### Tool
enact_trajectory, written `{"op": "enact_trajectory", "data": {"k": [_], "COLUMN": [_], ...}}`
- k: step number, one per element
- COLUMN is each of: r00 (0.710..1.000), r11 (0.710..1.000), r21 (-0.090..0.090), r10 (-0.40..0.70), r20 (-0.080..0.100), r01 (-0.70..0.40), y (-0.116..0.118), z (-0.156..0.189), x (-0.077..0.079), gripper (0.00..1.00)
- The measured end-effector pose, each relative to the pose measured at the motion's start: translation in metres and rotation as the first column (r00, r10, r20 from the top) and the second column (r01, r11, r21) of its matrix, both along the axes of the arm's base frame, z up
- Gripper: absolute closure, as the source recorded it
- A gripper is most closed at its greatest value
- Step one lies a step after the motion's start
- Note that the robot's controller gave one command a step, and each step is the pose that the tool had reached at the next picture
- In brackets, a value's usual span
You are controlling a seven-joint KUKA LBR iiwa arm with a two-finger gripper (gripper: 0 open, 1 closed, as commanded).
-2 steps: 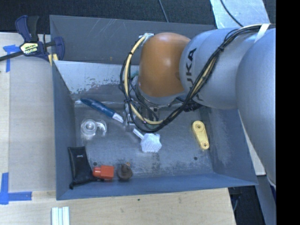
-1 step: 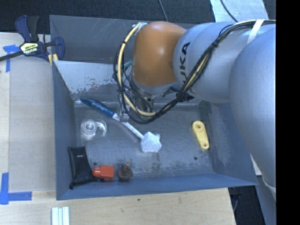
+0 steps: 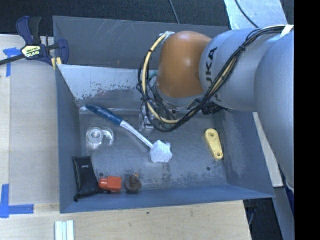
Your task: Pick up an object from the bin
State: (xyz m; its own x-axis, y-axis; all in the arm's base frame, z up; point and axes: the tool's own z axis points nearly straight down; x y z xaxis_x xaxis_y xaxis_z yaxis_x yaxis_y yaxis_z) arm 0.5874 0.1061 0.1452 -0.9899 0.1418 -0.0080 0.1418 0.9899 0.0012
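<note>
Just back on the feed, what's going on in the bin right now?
The KUKA arm is down in the grey bin, its jaws close by the stem of a blue-and-white brush that lies slantwise in the middle. No grasp is visible yet. A clear cup sits to the left. A black piece, an orange piece and a brown lump line the near wall. A yellow flat piece lies apart on the right.

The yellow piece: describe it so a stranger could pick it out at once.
Look in the grey bin, at the right side of its floor. The yellow piece lies alone there, flat and elongated; the blue-handled brush and all else lie further left.
</note>
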Motion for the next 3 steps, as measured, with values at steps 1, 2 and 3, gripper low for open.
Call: {"op": "enact_trajectory", "data": {"k": [1, 2, 3], "r00": [1.000, 0.993, 0.999], "r11": [1.000, 0.993, 0.999], "r21": [0.009, 0.000, 0.015], "r10": [-0.004, -0.120, -0.033], "r20": [0.011, 0.007, 0.023], "r01": [0.004, 0.120, 0.033], "y": [0.036, -0.053, 0.022], "z": [-0.013, -0.057, -0.032], "x": [-0.004, -0.019, 0.006], "gripper": [1.00, 1.00, 1.00]}}
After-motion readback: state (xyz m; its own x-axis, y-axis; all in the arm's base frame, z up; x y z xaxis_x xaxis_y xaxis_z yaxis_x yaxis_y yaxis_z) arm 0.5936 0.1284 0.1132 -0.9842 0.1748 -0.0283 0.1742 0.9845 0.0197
